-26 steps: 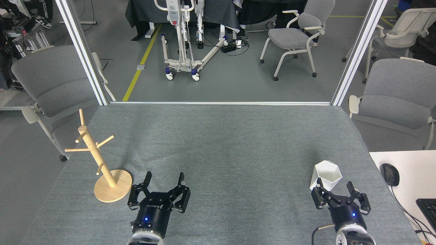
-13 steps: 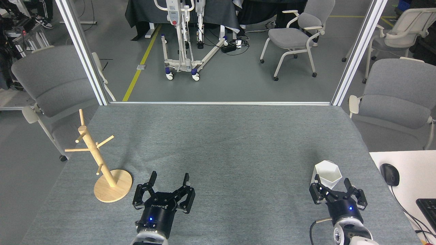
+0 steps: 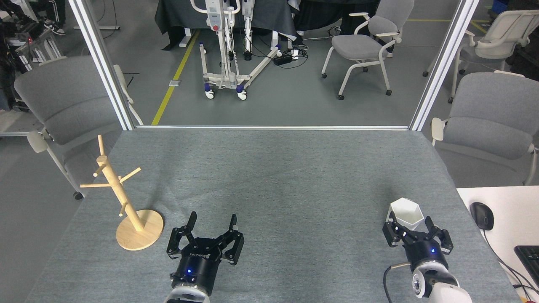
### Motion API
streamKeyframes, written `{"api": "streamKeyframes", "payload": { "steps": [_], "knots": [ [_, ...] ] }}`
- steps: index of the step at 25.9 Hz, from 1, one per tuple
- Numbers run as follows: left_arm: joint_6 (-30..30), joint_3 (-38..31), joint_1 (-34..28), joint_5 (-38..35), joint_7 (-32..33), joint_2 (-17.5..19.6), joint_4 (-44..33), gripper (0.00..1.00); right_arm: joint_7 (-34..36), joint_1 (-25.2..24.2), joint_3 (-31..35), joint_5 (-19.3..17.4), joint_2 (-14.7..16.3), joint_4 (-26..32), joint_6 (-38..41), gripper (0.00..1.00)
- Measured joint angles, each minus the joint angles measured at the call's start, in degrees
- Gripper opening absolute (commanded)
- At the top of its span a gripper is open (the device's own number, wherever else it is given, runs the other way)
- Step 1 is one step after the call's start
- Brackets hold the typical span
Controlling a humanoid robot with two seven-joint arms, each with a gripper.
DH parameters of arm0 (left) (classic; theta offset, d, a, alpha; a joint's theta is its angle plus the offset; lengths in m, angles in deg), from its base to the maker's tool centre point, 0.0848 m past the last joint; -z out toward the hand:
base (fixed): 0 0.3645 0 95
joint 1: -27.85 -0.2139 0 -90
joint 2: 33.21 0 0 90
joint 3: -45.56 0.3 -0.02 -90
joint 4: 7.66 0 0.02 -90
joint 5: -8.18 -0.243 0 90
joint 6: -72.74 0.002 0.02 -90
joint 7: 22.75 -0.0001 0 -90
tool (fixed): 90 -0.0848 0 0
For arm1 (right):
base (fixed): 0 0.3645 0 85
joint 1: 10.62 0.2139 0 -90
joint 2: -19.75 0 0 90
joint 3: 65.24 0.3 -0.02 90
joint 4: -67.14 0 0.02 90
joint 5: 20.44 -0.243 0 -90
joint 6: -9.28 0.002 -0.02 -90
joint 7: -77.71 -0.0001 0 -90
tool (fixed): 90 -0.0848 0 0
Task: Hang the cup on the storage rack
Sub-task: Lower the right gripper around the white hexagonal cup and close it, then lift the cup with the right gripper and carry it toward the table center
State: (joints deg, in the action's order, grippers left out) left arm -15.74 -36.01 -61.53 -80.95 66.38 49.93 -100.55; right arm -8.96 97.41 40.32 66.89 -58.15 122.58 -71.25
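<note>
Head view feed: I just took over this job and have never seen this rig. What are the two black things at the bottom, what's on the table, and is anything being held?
This picture comes from the robot's own head, looking forward and down at a grey table. The two black things are its grippers, the claws at the ends of its arms. The left gripper is open and empty, beside the storage rack, a wooden mug tree on a round base. The right gripper is at the cup, a small white faceted cup. Its fingers sit either side of the cup, but they have not closed on it. No cup hangs on the rack yet. The chairs and equipment behind are just the room.
</note>
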Motion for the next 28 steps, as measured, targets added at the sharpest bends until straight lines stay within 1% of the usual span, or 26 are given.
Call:
{"api": "streamKeyframes", "payload": {
  "steps": [10, 17, 19, 28],
  "knots": [
    [0.1, 0.0, 0.0, 0.0, 0.0, 0.0, 0.3, 0.99, 0.4, 1.2, -0.2, 0.0, 0.0, -2.3, -0.1, 1.0],
    [0.1, -0.1, -0.1, -0.1, 0.0, 0.1, 0.3, 1.0, 0.6, 5.6, -0.4, 0.0, 0.1, -7.2, -0.1, 1.0],
    [0.1, -0.1, -0.1, -0.1, 0.0, 0.1, 0.3, 1.0, 0.6, 6.1, -0.4, 0.0, 0.1, -8.1, -0.1, 1.0],
    [0.1, -0.2, -0.3, -0.1, 0.0, 0.2, -0.1, 0.99, 0.4, 6.7, -0.5, 0.0, 0.1, -8.8, -0.1, 1.0]
  ]
}}
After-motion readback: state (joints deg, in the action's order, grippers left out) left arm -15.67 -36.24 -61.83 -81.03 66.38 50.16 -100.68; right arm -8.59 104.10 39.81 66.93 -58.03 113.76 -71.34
